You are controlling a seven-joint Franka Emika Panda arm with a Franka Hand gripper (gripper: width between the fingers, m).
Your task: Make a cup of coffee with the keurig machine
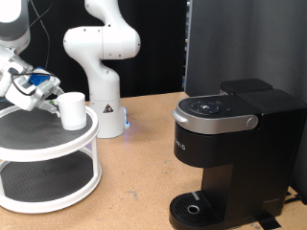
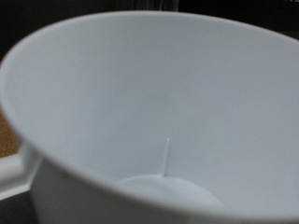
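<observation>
The cup [image 1: 72, 108], a plain white mug, stands upright on the top tier of a round white shelf [image 1: 38, 134] at the exterior view's left. My gripper [image 1: 48, 96] is right beside the cup on its left, at rim height and touching or nearly touching it. In the wrist view the cup [image 2: 159, 103] fills the frame; I look into its empty inside, its handle [image 2: 14, 173] shows at one edge, and my fingers do not show. The keurig machine [image 1: 230, 144], black with its grey lid down, stands at the exterior view's right with a bare round drip tray [image 1: 197, 206].
A white robot arm base [image 1: 106, 96] stands behind, between shelf and machine, with a small blue light at its foot. A dark panel [image 1: 245, 43] stands behind the machine. The shelf has a lower tier [image 1: 43, 177]. Brown tabletop [image 1: 134, 182] lies between shelf and machine.
</observation>
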